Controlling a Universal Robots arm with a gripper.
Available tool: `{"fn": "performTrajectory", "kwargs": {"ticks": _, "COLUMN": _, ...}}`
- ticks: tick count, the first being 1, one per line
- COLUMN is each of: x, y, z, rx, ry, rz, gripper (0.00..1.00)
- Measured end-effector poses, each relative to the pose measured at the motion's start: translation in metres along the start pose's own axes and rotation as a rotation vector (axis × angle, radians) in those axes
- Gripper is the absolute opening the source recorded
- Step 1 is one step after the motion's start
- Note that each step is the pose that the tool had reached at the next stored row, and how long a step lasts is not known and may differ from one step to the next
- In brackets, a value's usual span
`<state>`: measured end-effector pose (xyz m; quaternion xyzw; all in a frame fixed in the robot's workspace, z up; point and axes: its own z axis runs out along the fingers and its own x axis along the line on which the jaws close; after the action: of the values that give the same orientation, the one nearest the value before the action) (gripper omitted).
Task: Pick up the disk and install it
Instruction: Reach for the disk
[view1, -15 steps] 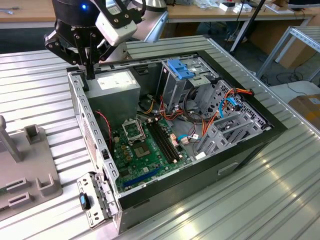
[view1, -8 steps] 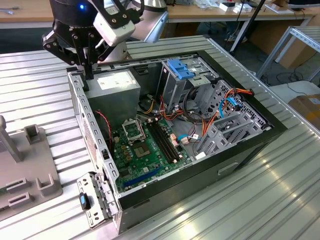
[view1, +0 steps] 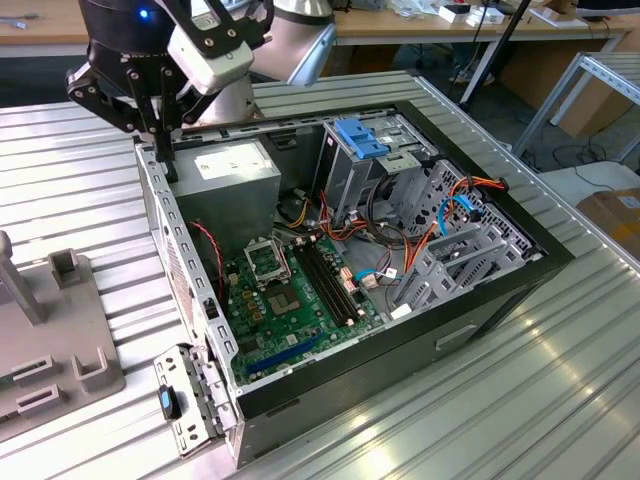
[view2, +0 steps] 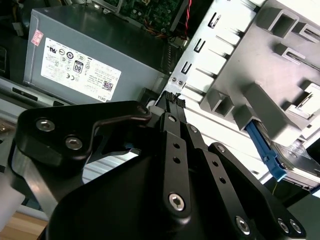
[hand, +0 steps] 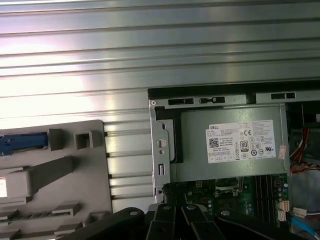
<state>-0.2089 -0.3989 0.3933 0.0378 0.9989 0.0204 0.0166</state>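
1. My pincer (view1: 163, 140) is closed on nothing. In the second wrist view its fingertips (view2: 172, 97) meet.
2. It hangs over a corner of the open computer case (view1: 480, 320), just beside the grey power box (view1: 232, 172).
3. The disk (view2: 265, 150) sits in the grey holder (view2: 250, 60) on the ribbed table (view1: 500, 420) — outside the case, apart from my pincer.
4. Its blue rail (hand: 20, 142) shows in both wrist views.

A robotics lab or workshop: a robot arm (view1: 300, 45) hangs at the corner of an opened desktop computer case (view1: 480, 320) on a ribbed aluminium bench (view1: 560, 400), beside a grey plastic fixture (view1: 50, 340); behind stand wooden worktables (view1: 420, 25) cluttered with small gear, an aluminium-profile frame (view1: 600, 70), a cardboard box (view1: 615, 215) and loose floor cables (view1: 575, 155)
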Motion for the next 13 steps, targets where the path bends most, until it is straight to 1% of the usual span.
{"fn": "performTrajectory", "kwargs": {"ticks": 1, "x": 0.0024, "y": -0.0002, "z": -0.0001, "rx": 0.0, "ry": 0.0, "rz": 0.0, "gripper": 0.11}}
{"fn": "performTrajectory", "kwargs": {"ticks": 5, "x": 0.0065, "y": -0.0005, "z": -0.0002, "rx": 0.0, "ry": 0.0, "rz": 0.0, "gripper": 0.11}}
{"fn": "performTrajectory", "kwargs": {"ticks": 10, "x": 0.0077, "y": -0.0006, "z": -0.0002, "rx": 0.0, "ry": 0.0, "rz": 0.0, "gripper": 0.11}}
{"fn": "performTrajectory", "kwargs": {"ticks": 13, "x": 0.0118, "y": -0.0009, "z": -0.0004, "rx": 0.0, "ry": 0.0, "rz": 0.0, "gripper": 0.11}}
